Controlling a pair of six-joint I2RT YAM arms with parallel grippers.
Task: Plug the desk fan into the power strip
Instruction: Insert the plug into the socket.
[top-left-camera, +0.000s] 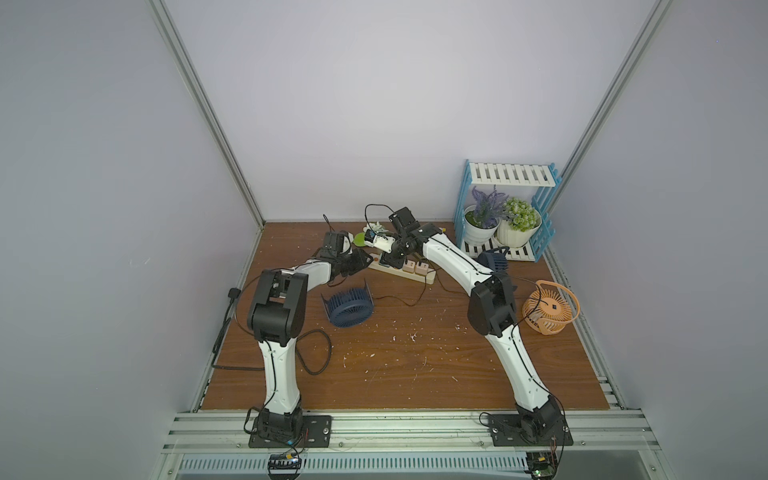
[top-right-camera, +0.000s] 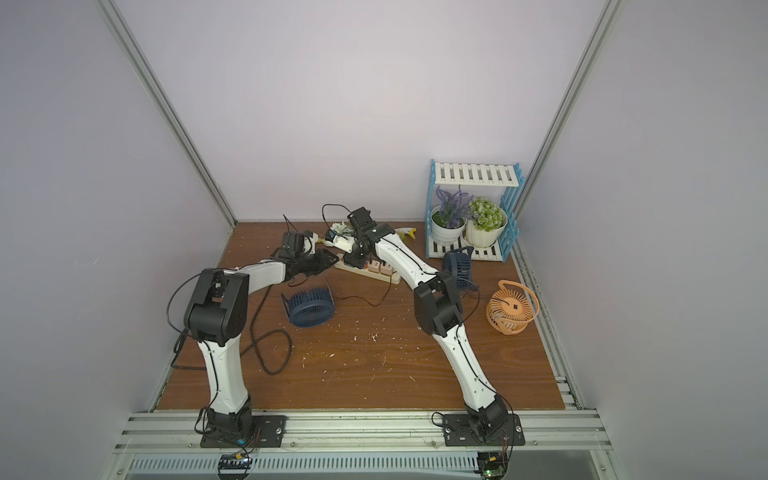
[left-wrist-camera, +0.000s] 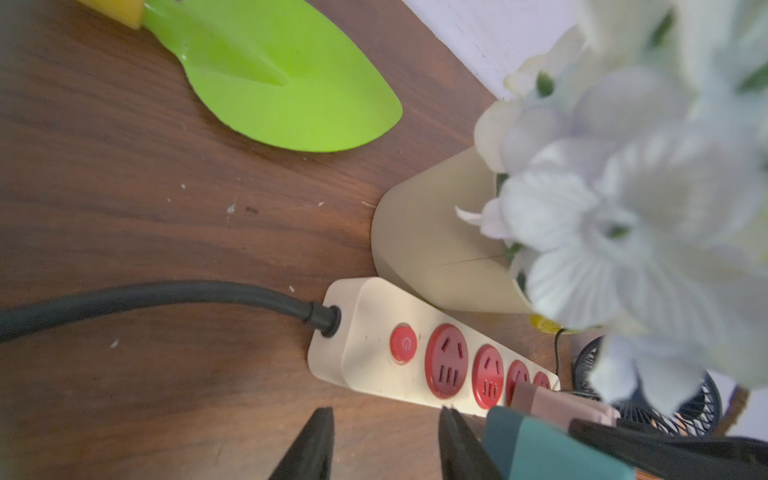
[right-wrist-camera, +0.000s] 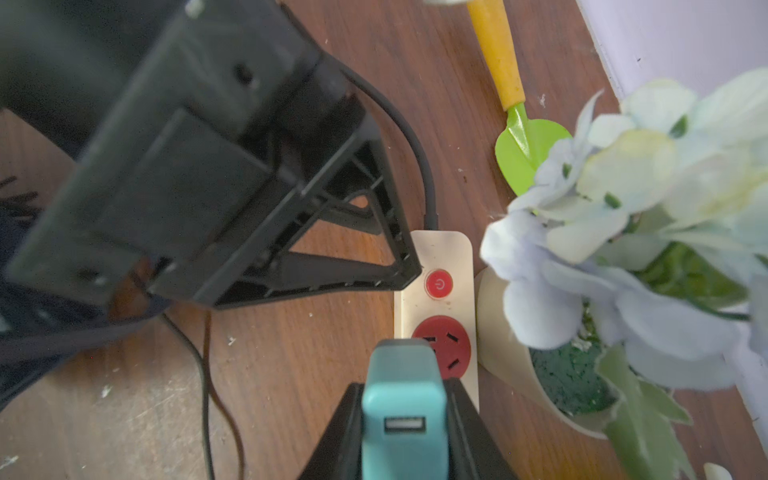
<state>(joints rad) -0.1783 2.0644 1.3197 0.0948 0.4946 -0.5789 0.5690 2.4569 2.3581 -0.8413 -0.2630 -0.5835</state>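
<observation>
The cream power strip (left-wrist-camera: 374, 332) lies at the back of the table, with red sockets, a red button (right-wrist-camera: 438, 284) and a black cord. It also shows in a top view (top-left-camera: 390, 272). My right gripper (right-wrist-camera: 403, 386) is shut on a teal USB adapter (right-wrist-camera: 401, 365), held just over the socket nearest the button; its USB port is empty. My left gripper (left-wrist-camera: 385, 415) is open, with one fingertip (right-wrist-camera: 409, 274) against the strip's edge by the button. A navy desk fan (top-left-camera: 348, 309) lies in front of the strip.
Two pink adapters (top-left-camera: 415, 268) sit in the strip's far sockets. A green trowel (left-wrist-camera: 282, 83) and a cream pot of white flowers (left-wrist-camera: 436, 241) crowd the strip. A second navy fan (top-left-camera: 492, 262), an orange fan (top-left-camera: 548, 307) and a blue-white plant shelf (top-left-camera: 507, 208) stand at right.
</observation>
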